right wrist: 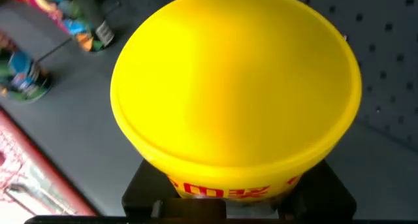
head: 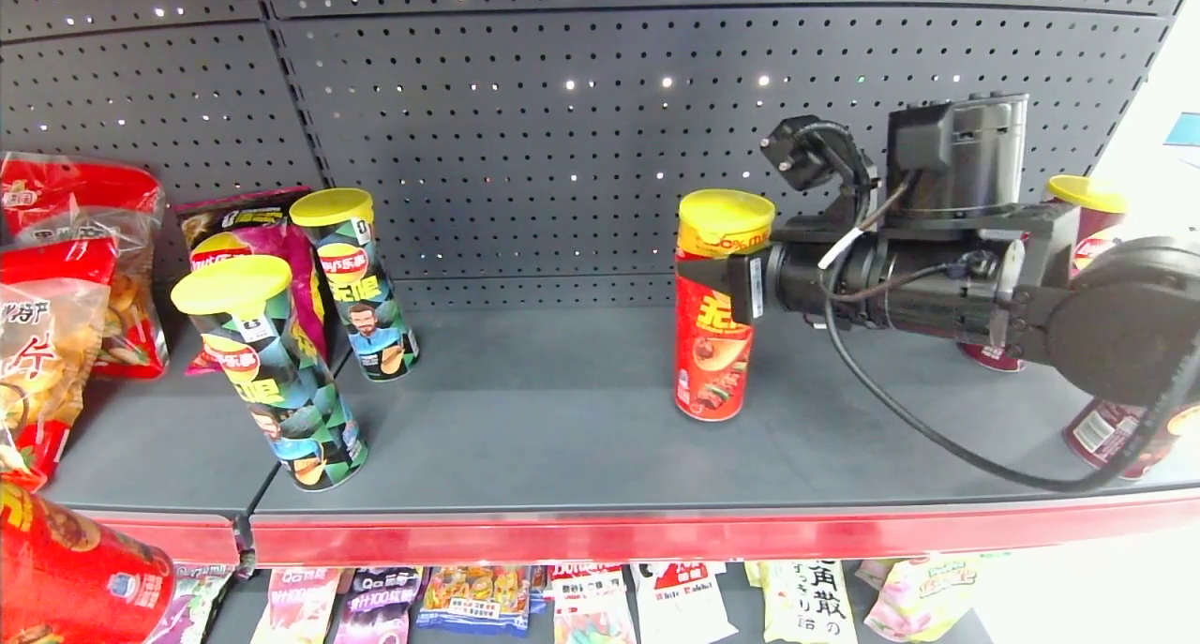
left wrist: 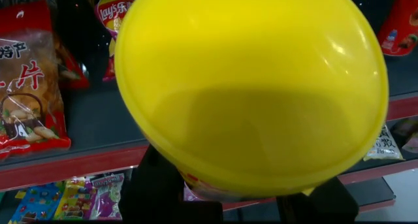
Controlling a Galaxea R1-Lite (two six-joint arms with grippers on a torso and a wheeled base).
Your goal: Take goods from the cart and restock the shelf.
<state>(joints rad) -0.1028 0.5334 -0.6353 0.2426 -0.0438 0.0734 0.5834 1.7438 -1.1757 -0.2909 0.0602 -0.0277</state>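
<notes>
A red chip can (head: 711, 344) with a yellow lid (right wrist: 235, 87) stands upright at the middle of the grey shelf (head: 562, 438), its base at the shelf surface. My right gripper (head: 724, 286) reaches in from the right and is shut on the can's upper part, just under the lid; its dark fingers (right wrist: 147, 191) flank the can. A second red can (head: 66, 569) with a yellow lid (left wrist: 251, 87) is at the lower left, in front of and below the shelf. My left gripper (left wrist: 235, 208) is shut on that can.
Two dark patterned cans (head: 272, 381) (head: 361, 283) stand on the shelf's left part, with a purple bag (head: 253, 241) and red chip bags (head: 56, 278) beside them. Dark red cans (head: 1087, 222) (head: 1116, 438) stand at the right behind my arm. Snack packets (head: 581, 606) fill the lower shelf.
</notes>
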